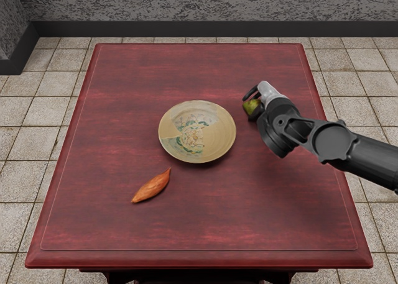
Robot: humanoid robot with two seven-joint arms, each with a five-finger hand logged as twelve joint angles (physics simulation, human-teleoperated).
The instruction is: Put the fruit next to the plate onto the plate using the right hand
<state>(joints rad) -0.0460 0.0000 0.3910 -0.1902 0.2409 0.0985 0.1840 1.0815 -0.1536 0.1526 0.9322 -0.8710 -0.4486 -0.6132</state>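
Your right hand (260,100) is clamped around the small yellow-green fruit (250,107), just right of the round tan painted ceramic plate (224,138). A pointed orange leaf-shaped object (151,186) lies near the plate's lower left.

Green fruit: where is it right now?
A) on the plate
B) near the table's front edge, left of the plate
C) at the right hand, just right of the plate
C: the green fruit shows at the tip of the right hand, clear of the rim of the plate, which holds nothing.
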